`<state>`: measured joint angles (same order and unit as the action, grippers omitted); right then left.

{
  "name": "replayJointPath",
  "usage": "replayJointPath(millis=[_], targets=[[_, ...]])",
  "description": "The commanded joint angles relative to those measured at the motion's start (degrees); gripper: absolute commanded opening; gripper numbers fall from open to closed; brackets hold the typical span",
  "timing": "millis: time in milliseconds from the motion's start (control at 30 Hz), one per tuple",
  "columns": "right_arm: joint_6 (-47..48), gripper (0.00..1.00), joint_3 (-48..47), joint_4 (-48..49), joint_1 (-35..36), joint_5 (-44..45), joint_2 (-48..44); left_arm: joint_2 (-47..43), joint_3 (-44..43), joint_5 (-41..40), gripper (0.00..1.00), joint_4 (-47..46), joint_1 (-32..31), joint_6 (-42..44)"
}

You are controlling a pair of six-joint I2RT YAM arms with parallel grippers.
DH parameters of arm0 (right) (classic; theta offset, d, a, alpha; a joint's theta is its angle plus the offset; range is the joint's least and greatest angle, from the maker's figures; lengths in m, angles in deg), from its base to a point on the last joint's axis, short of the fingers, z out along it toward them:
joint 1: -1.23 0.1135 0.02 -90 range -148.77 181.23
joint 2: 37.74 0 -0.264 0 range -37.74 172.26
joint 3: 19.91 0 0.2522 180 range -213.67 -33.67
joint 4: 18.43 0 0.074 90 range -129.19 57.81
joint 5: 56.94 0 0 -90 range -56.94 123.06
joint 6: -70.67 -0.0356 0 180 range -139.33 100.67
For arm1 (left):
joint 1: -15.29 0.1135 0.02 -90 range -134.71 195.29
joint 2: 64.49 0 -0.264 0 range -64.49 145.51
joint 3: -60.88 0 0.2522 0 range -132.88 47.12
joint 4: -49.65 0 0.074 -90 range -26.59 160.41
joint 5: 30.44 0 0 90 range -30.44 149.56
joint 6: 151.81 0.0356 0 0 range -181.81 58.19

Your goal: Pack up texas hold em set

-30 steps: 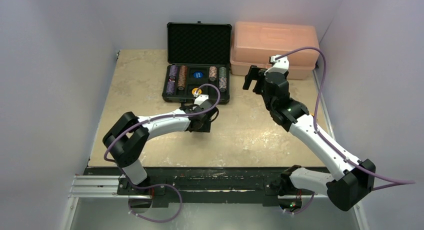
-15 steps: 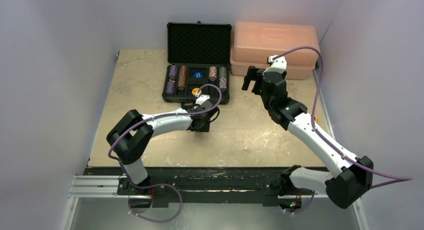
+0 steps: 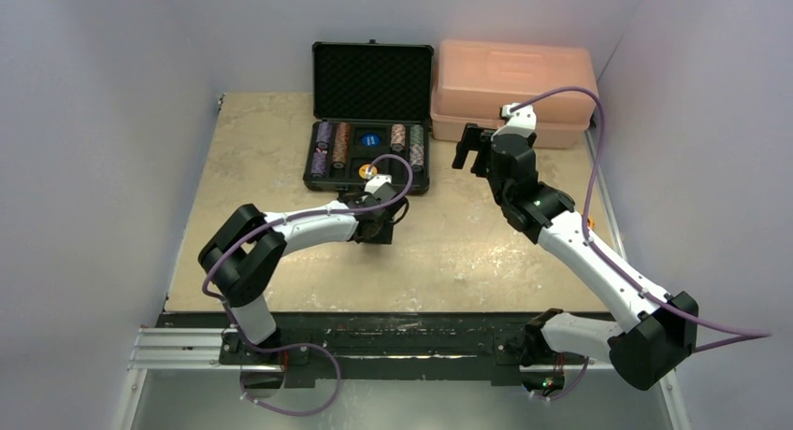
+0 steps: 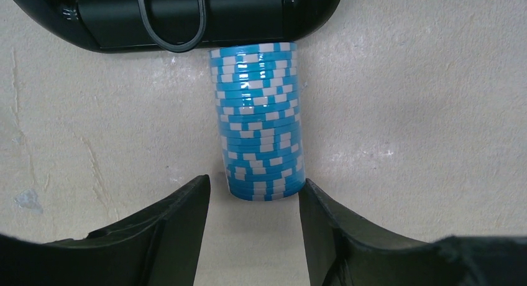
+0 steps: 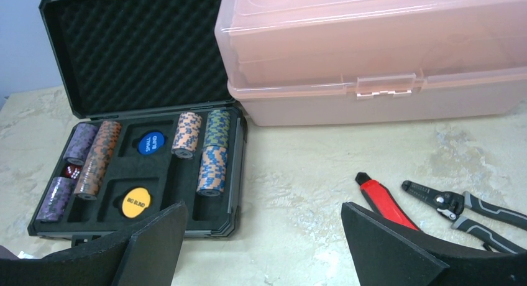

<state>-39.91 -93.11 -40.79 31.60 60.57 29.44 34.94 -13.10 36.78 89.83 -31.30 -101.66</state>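
Note:
The black case (image 3: 310,179) of the texas hold em set lies open at the back, foam lid (image 3: 372,79) upright. Its tray holds chip stacks (image 5: 211,168), a blue disc (image 5: 150,142) and a yellow disc (image 5: 135,200). A blue-and-white chip stack (image 4: 258,124) lies on its side on the table, its far end at the case handle (image 4: 171,18). My left gripper (image 4: 256,183) is open and low, fingers either side of the stack's near end; the right one touches it, the left one stands apart. My right gripper (image 5: 264,205) hangs open above the table, right of the case.
A pink translucent toolbox (image 3: 512,89) stands shut behind my right gripper (image 3: 470,150), touching the case's right side. A red-handled tool (image 5: 385,202) and grey-handled pliers (image 5: 460,205) lie on the table in front of it. Walls close in both sides.
My left arm has crept slightly toward the case. The right arm sank a little, then held still with its jaws wide.

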Motion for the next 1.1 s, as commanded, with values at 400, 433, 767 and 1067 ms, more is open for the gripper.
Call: replayJointPath(millis=[400,433,767,1067], targets=[[-0.60,0.99,-2.19,0.93,-0.08,-0.35,0.50,1.68,-3.17,1.32,0.56,-3.63,2.18,0.42],[-0.60,0.99,-2.25,0.95,-0.13,-0.41,0.50,1.74,-3.41,1.15,0.56,-3.53,2.24,0.35],[-0.69,0.99,-2.26,0.91,-0.07,-0.74,0.74,2.78,-6.25,-0.42,0.55,-1.23,2.47,-0.31],[-0.78,0.99,-2.35,0.95,-0.05,-0.90,1.03,4.18,-7.38,-1.63,0.50,1.47,2.47,-0.99]])
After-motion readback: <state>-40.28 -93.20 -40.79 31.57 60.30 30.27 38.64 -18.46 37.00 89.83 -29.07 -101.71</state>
